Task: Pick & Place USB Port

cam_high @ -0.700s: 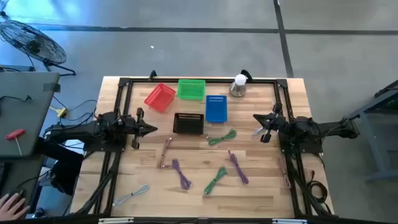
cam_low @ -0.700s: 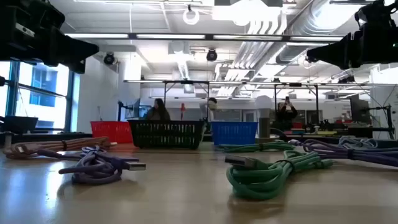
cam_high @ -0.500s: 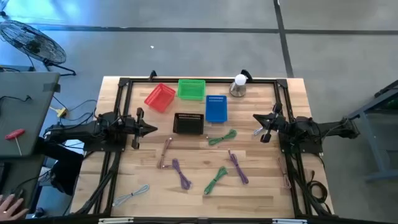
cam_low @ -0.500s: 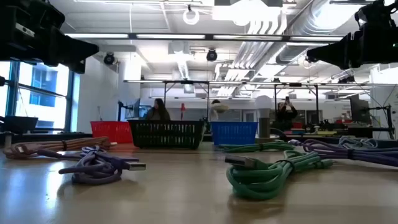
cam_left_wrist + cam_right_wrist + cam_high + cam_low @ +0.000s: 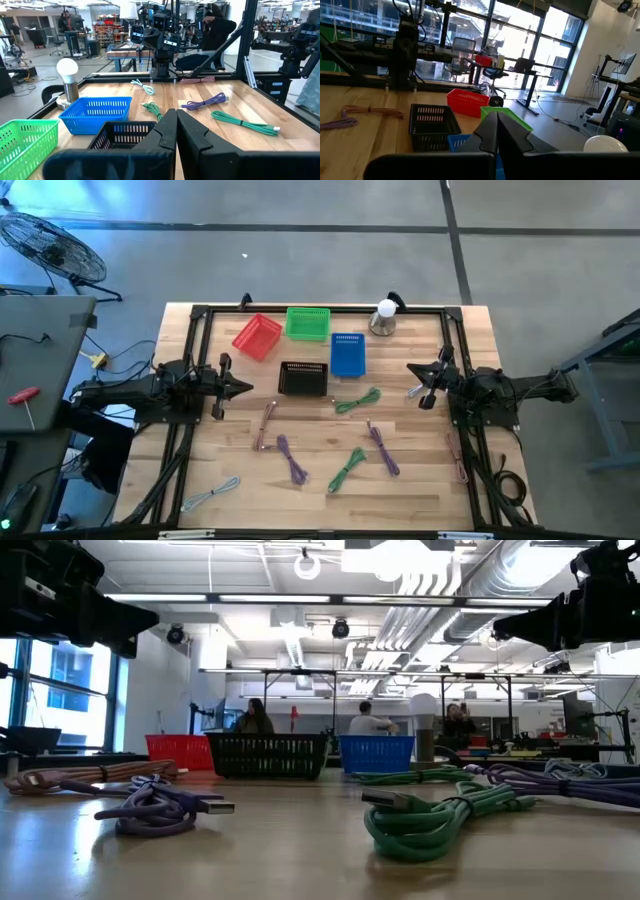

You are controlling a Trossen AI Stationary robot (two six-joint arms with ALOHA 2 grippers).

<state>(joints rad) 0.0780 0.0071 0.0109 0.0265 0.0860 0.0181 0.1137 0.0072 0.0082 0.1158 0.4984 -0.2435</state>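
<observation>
Two grippers hover apart, left gripper [image 5: 243,388] and right gripper [image 5: 411,369], each with fingers pressed together, empty. Coiled USB cables, e.g. green cable [image 5: 357,401], lie mid-surface, near the black basket [image 5: 303,379]. Advice: spread fingers before descending, grasp the coil's middle.

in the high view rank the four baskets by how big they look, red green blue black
Largest to smallest, as they look from above:
1. Black basket, though only slightly.
2. Green basket and blue basket: too alike to rank.
3. Red basket, turned at an angle; only marginally the smallest, if at all.
</observation>
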